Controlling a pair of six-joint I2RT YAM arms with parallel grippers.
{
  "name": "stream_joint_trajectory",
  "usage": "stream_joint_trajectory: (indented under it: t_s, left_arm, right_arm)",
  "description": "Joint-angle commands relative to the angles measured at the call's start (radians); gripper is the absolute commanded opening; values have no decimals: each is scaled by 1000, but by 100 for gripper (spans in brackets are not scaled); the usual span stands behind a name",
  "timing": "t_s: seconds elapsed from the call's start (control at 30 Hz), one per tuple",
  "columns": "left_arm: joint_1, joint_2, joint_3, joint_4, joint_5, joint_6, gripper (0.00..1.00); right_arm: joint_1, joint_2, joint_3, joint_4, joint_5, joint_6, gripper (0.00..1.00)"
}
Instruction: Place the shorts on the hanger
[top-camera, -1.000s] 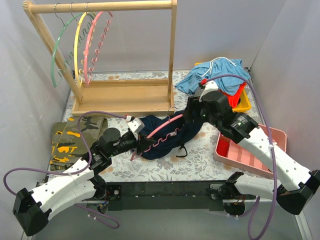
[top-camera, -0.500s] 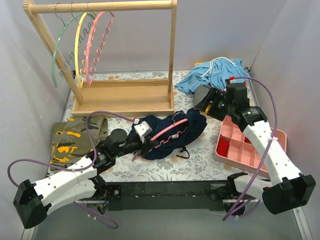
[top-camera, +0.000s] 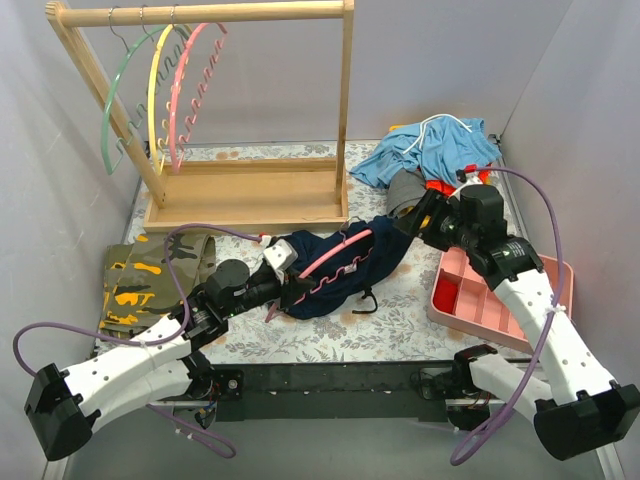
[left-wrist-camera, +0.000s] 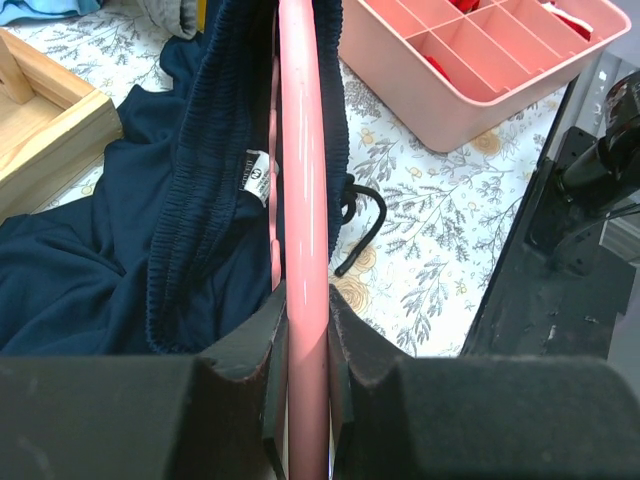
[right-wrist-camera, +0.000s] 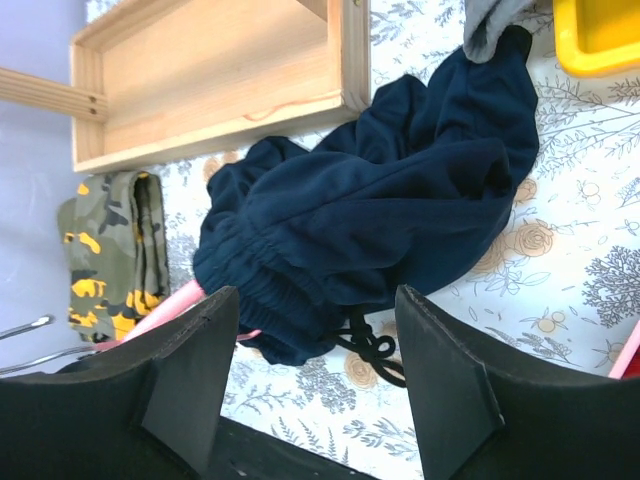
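Note:
The pink hanger (top-camera: 337, 251) is held above the table, threaded through the navy shorts (top-camera: 352, 268). My left gripper (top-camera: 288, 287) is shut on the hanger's arched bar at its near-left end; in the left wrist view my left gripper (left-wrist-camera: 305, 330) clamps the bar (left-wrist-camera: 303, 170), and the shorts' waistband (left-wrist-camera: 195, 200) bunches around it. My right gripper (top-camera: 418, 216) is open and empty, hovering above the shorts' right end. In the right wrist view my right gripper (right-wrist-camera: 318, 330) is spread over the shorts (right-wrist-camera: 380, 210), and the hanger's pink end (right-wrist-camera: 165, 312) pokes out at the left.
A wooden rack (top-camera: 250, 195) at the back left carries a green hanger (top-camera: 113, 105), a yellow hanger (top-camera: 153, 90) and another pink hanger (top-camera: 177, 100). Camouflage cloth (top-camera: 150, 275) lies at the left. A light-blue garment (top-camera: 435, 145), a yellow bin (top-camera: 487, 210) and a pink tray (top-camera: 500, 300) are at the right.
My right gripper has drawn back to the right off the shorts and now hovers open above their right end. My left gripper has shifted slightly right with the hanger.

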Motion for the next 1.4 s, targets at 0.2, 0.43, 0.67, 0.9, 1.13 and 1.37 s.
stream_joint_trajectory:
  t_s: [0.2,0.43,0.67,0.9,1.13,1.37]
  left_arm:
    - [-7,-13,22,119,-30,6,0]
    - [-30,34,31,109,-52,32,0]
    - [-43,36,33,101,-55,47,0]
    - [-74,79,54,103,-79,113,0]
    - [-126,112,66,124,-167,211,3]
    - [-180,175,79,165,-237,248,8]
  right_arm:
    - [25,139,26,39,16,144,74]
    - [23,205,99,-39,45,305,77]
    - [23,196,76,-72,45,449,77]
    - [23,315,105,-145,-55,517,65]
    - [22,369,87,-182,-118,489,63]
    - [18,362,40,-188,-152,480,41]
